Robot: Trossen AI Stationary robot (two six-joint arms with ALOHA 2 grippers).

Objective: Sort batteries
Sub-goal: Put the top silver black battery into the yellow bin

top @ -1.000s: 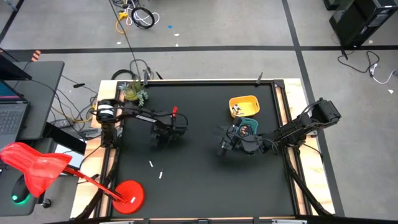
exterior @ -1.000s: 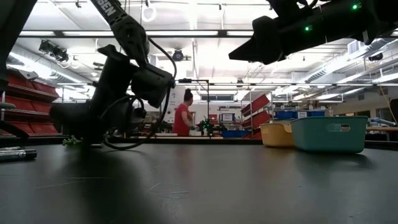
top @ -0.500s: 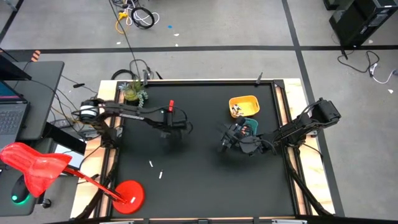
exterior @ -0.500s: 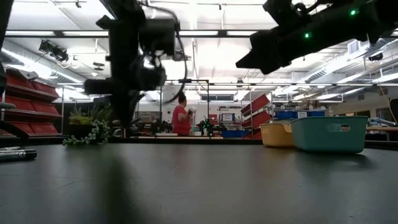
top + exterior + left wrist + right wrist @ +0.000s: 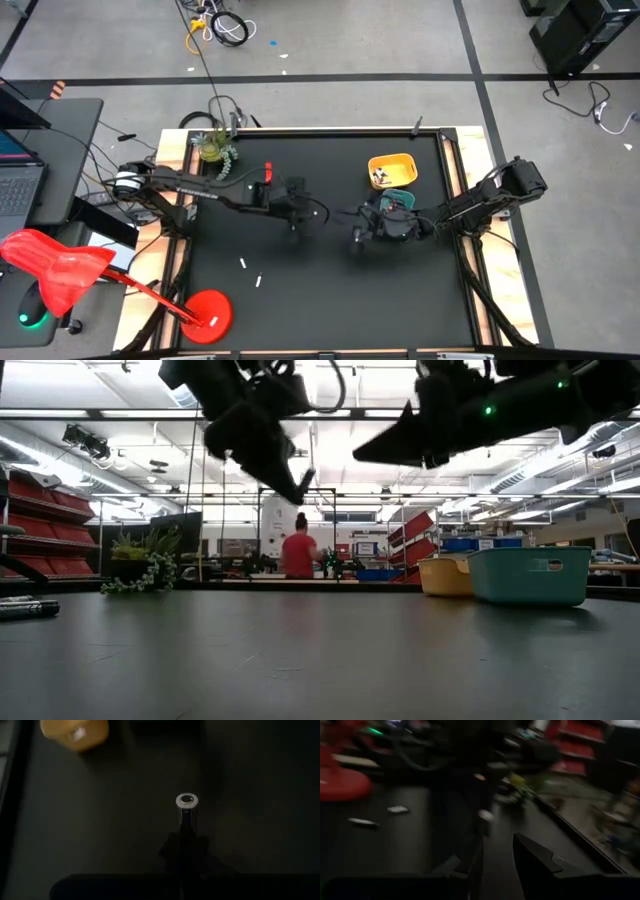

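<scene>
My left gripper (image 5: 304, 212) is over the middle of the black table, high above it in the low view (image 5: 300, 487), shut on a silver-white battery (image 5: 187, 812). My right gripper (image 5: 357, 232) hangs open and empty just to its right, also raised (image 5: 380, 452), its fingers apart in its wrist view (image 5: 497, 855). Two pale batteries (image 5: 243, 263) (image 5: 258, 281) lie flat on the table at the near left. The yellow tray (image 5: 392, 168) with a few batteries and the teal tray (image 5: 403, 197) stand at the far right; my right arm partly covers the teal one. My left gripper pinches the battery's rear end (image 5: 186, 826) between its two fingers. The battery lies along the fingers and sticks out ahead of them, its round end face (image 5: 186, 799) forward. The fingers slant down toward the table's right. The battery is lifted clear of the table.
A small potted plant (image 5: 215, 150) stands at the far left corner. A red disc (image 5: 208, 312) and a red scoop-shaped thing (image 5: 55, 265) are at the near left. Both trays show at the right in the low view (image 5: 445, 575) (image 5: 528, 575). A person stands far behind the table (image 5: 297, 550).
My left gripper has risen from low over the table to well above it and gone toward the table's right edge, its arm stretching out toward my right gripper. My right gripper has stayed about where it was, raised.
</scene>
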